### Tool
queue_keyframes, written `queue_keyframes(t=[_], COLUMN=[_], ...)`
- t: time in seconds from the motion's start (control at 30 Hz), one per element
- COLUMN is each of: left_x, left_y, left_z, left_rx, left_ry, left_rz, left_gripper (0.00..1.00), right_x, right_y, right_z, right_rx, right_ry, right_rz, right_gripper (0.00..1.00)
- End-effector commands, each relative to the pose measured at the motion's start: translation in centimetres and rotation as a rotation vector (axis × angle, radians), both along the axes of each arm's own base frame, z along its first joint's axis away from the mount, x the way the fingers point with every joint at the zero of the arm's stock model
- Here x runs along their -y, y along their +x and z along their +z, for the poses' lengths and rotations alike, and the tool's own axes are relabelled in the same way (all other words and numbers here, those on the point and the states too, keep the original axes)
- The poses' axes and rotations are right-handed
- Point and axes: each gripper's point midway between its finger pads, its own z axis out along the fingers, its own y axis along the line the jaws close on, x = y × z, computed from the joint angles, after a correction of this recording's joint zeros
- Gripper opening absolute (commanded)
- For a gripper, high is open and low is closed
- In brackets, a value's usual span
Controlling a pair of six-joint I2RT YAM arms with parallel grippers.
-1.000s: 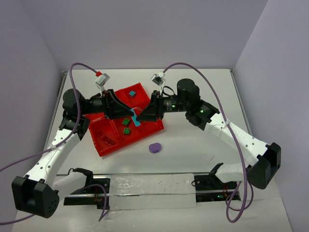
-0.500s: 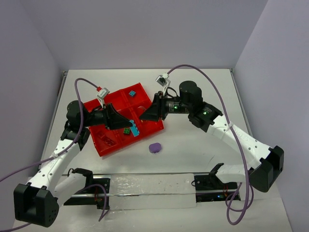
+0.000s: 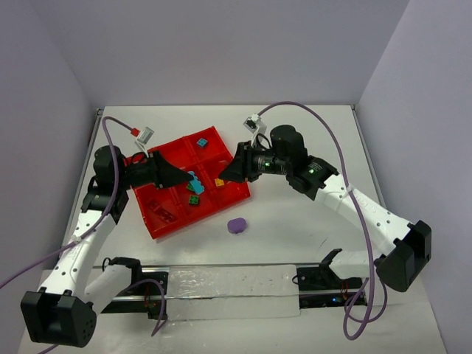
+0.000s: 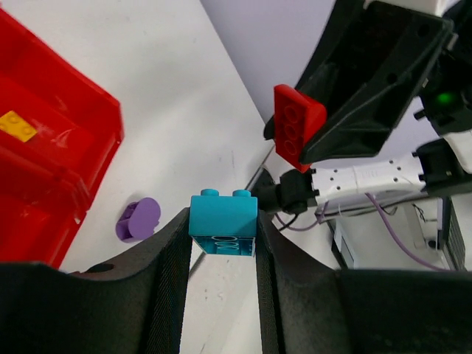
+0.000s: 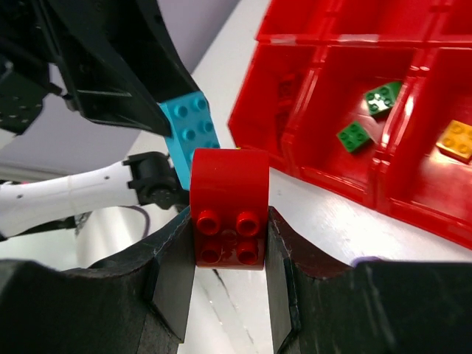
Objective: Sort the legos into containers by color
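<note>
The red tray [image 3: 171,221] lies left of centre. My left gripper [image 3: 189,179] hovers over its middle, shut on a teal brick [image 3: 196,183], which shows clamped between the fingers in the left wrist view [image 4: 223,221]. My right gripper [image 3: 224,176] is over the tray's right edge, shut on a red brick [image 5: 228,210], which also shows in the left wrist view [image 4: 299,125]. The two grippers face each other, tips close but apart. In the tray lie two green bricks [image 5: 381,97] [image 5: 354,136], a yellow brick [image 5: 459,140] and a teal brick [image 3: 201,141].
A purple piece [image 3: 237,225] lies on the white table just in front of the tray's right corner. A clear strip with black brackets [image 3: 228,287] runs along the near edge. Walls close in on the left, back and right.
My left arm has drawn back to the left, and its gripper with the teal brick has shifted slightly left over the tray. My right gripper has moved down and slightly right with the red brick.
</note>
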Motion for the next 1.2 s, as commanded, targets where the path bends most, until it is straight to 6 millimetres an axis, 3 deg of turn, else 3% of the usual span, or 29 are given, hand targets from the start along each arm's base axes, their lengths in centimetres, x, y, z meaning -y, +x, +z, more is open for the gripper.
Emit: queue_keyframes(t=[0.0,0.27,0.53,0.73,0.93,0.97,1.0,1.17], left_x=[-1.2,-3.4,-6.0,-6.1,-6.1,-6.0,-5.9,-5.3], left_y=[1.5,4.1,5.4,6.4,10.2,10.7,11.1,15.8], left_z=[-0.2,-1.7,-1.5,-0.5,0.5,1.4,0.9,1.3], left_rx=[-0.018,-0.102,-0.112,-0.095,-0.096,-0.078,-0.092,-0.094], left_ry=[0.020,0.105,0.205,0.186,0.190,0.187,0.192,0.223], left_rz=[0.090,0.286,0.473,0.497,0.528,0.524,0.518,0.510], left_gripper=[0.00,0.00,0.00,0.00,0.00,0.00,0.00,0.00], right_x=[0.8,1.2,1.5,1.4,2.1,2.3,2.5,3.1], right_y=[1.1,1.6,2.0,2.2,3.6,3.7,3.9,4.8], right_z=[1.1,0.1,-0.5,-0.7,-0.7,-0.4,-0.4,-0.9], right_rx=[0.062,0.056,0.058,0.054,0.069,0.075,0.079,0.056], right_ry=[-0.023,-0.060,-0.086,-0.091,-0.158,-0.175,-0.183,-0.261], right_rz=[-0.057,-0.082,-0.108,-0.110,-0.170,-0.178,-0.190,-0.229], right_gripper=[0.08,0.08,0.07,0.07,0.07,0.07,0.07,0.07])
